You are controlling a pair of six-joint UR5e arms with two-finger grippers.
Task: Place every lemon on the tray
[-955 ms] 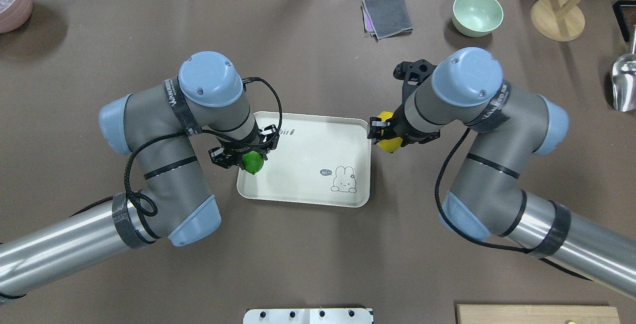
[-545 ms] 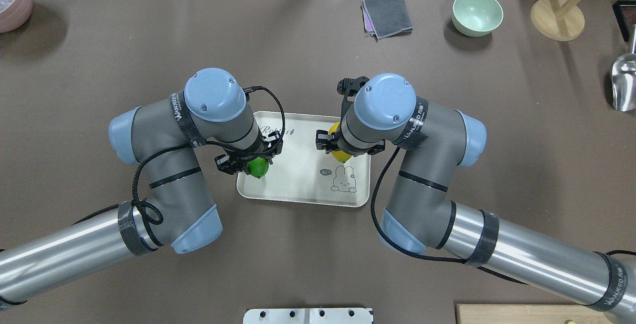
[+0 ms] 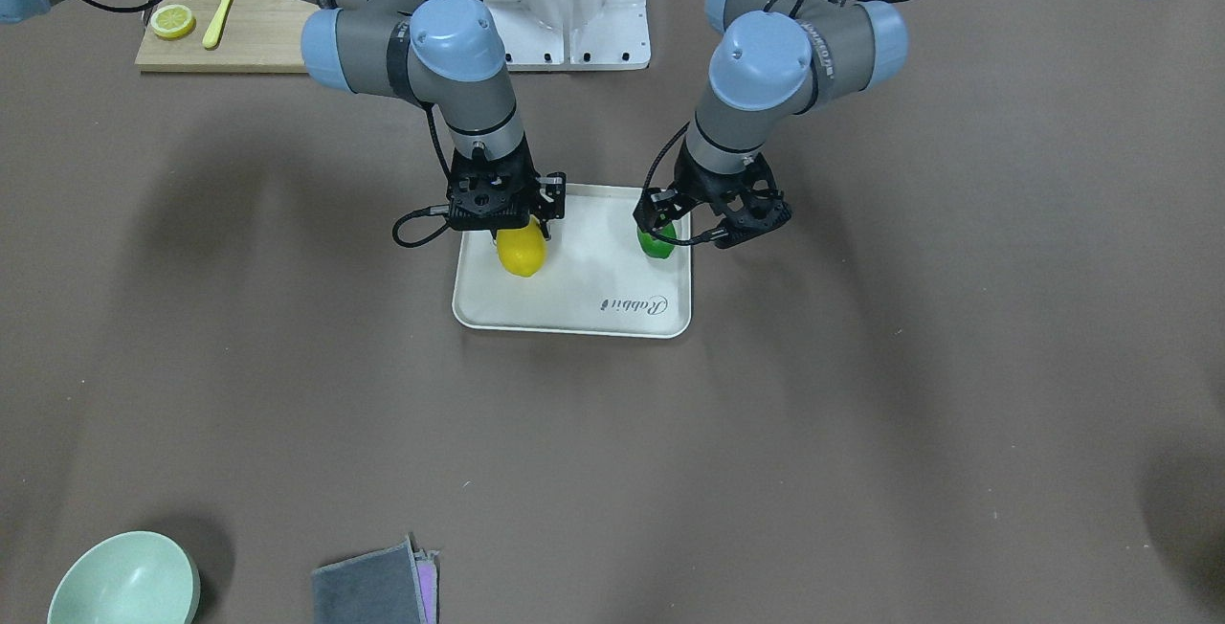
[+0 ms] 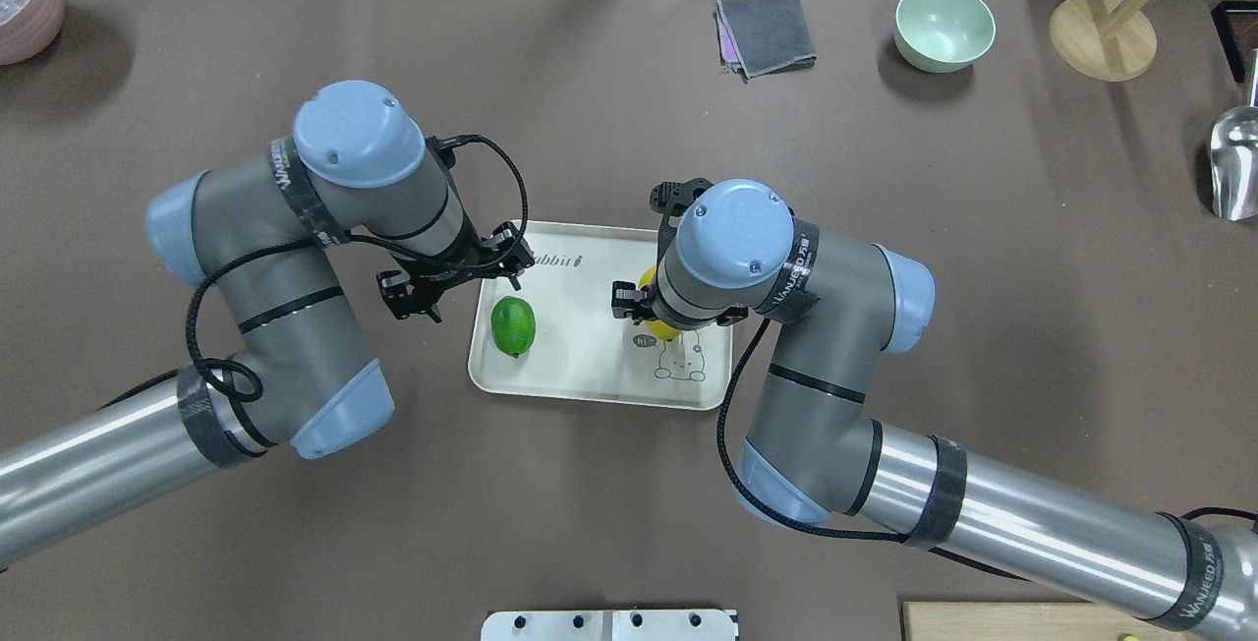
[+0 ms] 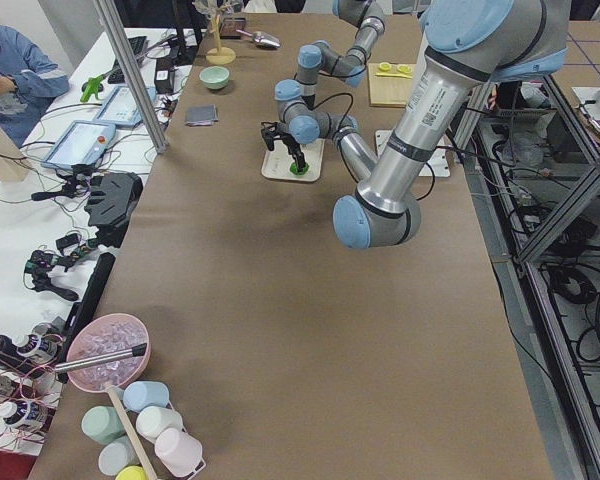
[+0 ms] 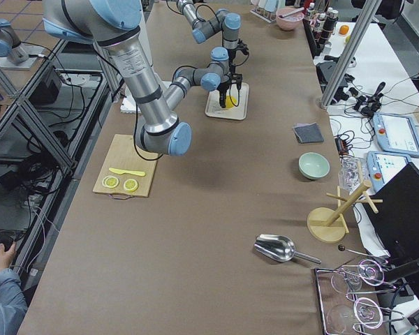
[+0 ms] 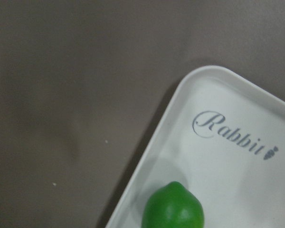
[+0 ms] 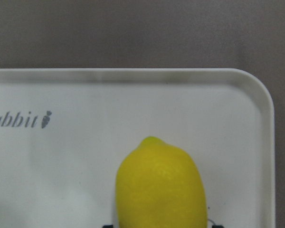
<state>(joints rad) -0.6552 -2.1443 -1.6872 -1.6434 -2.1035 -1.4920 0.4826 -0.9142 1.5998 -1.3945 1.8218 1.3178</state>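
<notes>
The cream-white tray [image 4: 590,371] lies mid-table, and also shows in the front view [image 3: 574,310]. The green lemon [image 4: 513,326] lies free on the tray's left part, seen too in the left wrist view [image 7: 173,208]. My left gripper [image 4: 452,272] is open and empty, just off the tray's left rim beside that lemon. My right gripper [image 4: 657,312] is over the tray's right part, opening around the yellow lemon [image 3: 521,251]. It is letting go of the lemon on the tray floor [image 8: 156,185]. The arm hides most of this lemon from overhead.
A pale green bowl [image 4: 944,27], a folded grey cloth [image 4: 766,33], a wooden stand [image 4: 1102,36] and a metal scoop [image 4: 1236,164] are at the far right. A pink bowl [image 4: 25,7] is far left. A wooden cutting board [image 3: 239,40] holds lemon slices [image 3: 172,21].
My left gripper let go of the green lemon on the tray and drew back left, off the rim. My right arm carried the yellow lemon from the tray's right edge to over its right part.
</notes>
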